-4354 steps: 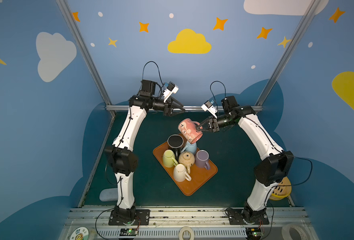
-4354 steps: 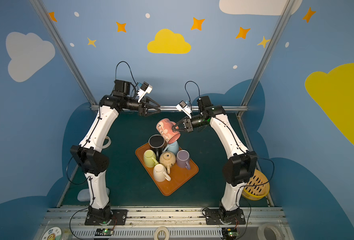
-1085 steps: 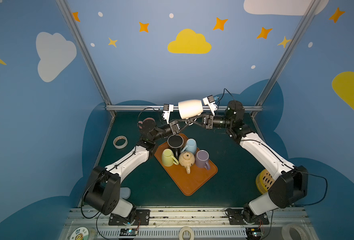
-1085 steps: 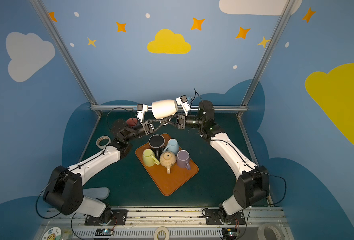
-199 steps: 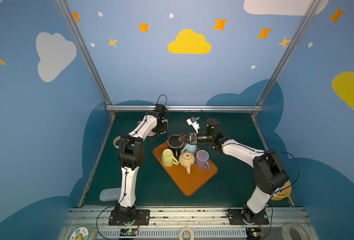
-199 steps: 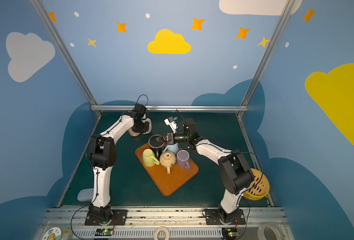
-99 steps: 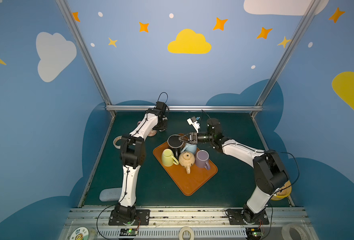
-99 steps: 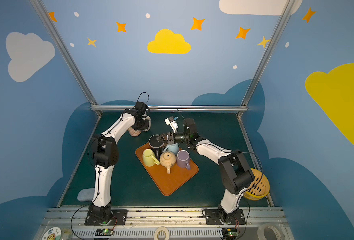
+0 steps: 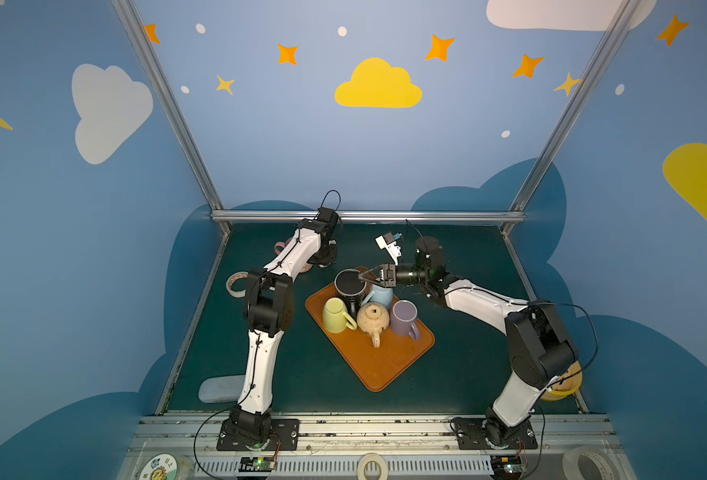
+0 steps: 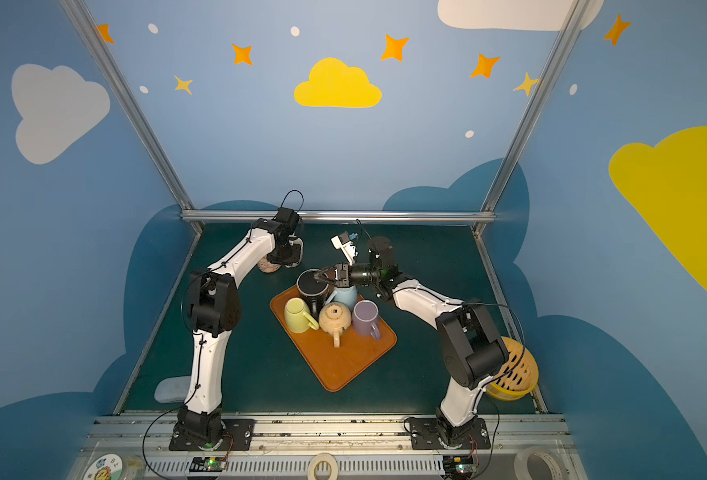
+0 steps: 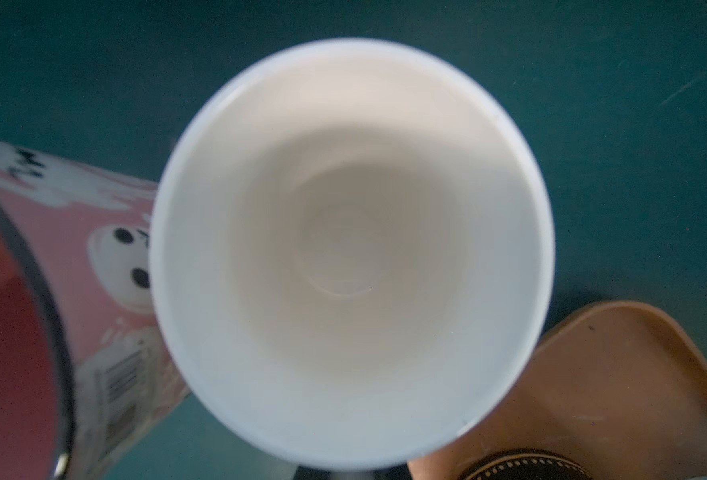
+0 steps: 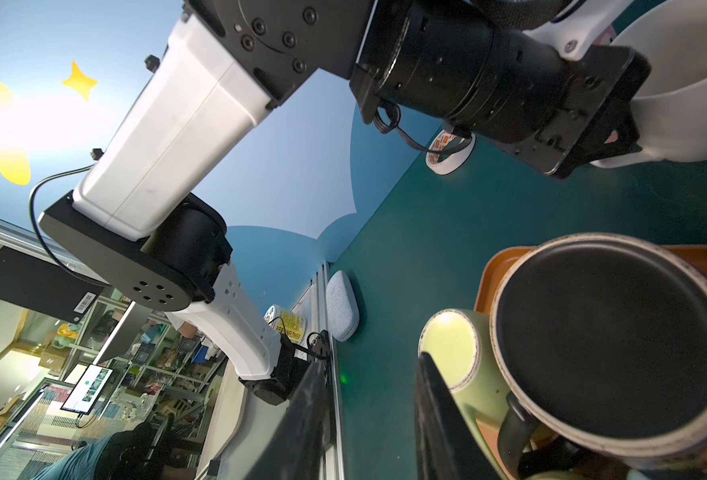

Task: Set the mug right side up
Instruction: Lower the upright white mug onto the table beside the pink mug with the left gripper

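White mug point(image 11: 352, 249) stands mouth-up at the back left of the green mat point(image 9: 468, 374), just beside a pink cartoon-print mug point(image 11: 106, 266) and off the orange tray point(image 9: 385, 365); whether its base rests on the mat cannot be told. From the left wrist, its bare interior fills the frame, blurred, and the fingers cannot be made out there. In both top views the left arm's wrist covers nearly all of the mug. The right wrist view shows the left gripper point(image 12: 620, 131) with jaws narrow, clamped at the mug's side; whether it pinches wall or handle is hard to make out. The right gripper point(image 9: 364, 274) hangs empty, jaws partly apart, its tips over the rim of a black mug point(image 9: 349, 286) at the tray's back corner. A light-blue mug point(image 9: 379, 296) is half hidden beneath it. Yellow mug point(image 9: 335, 316), speckled tan mug point(image 9: 371, 319) and purple mug point(image 9: 403, 318) sit in a row on the tray. A tape roll point(image 9: 237, 283) and a grey pad point(image 9: 221, 388) lie along the mat's left edge; a yellow basket point(image 10: 516, 376) is partly hidden behind the right arm
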Controlling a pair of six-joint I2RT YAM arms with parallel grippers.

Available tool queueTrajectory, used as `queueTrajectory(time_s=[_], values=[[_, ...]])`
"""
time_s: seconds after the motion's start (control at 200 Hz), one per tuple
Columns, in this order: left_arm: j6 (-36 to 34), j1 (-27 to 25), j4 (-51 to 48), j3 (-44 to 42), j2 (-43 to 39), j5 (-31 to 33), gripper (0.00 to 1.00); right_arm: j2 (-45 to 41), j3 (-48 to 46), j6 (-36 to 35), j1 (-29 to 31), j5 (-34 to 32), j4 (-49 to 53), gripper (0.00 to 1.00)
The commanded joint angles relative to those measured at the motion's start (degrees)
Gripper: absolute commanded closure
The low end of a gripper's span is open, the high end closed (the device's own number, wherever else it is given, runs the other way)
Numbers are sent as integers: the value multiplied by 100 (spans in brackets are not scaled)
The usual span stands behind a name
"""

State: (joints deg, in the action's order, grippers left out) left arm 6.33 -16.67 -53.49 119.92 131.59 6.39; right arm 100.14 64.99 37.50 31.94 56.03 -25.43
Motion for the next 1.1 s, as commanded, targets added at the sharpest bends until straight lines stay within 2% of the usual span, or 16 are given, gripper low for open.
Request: queueTrajectory(time_s=[0.0, 0.641, 0.851, 1.096], values=[[46, -19, -279, 224, -24, 46, 96, -98, -67, 20, -30, 83, -176, 69], [156, 32, -460, 313, -108, -77, 96, -108, -52, 98, -15, 120, -217, 69], [162, 49, -614, 450, -21, -128, 73, -125, -29, 98, -21, 112, -204, 69], [227, 41, -592, 344, -155, -147, 60, -168, 18, 100, -8, 110, -145, 69]])
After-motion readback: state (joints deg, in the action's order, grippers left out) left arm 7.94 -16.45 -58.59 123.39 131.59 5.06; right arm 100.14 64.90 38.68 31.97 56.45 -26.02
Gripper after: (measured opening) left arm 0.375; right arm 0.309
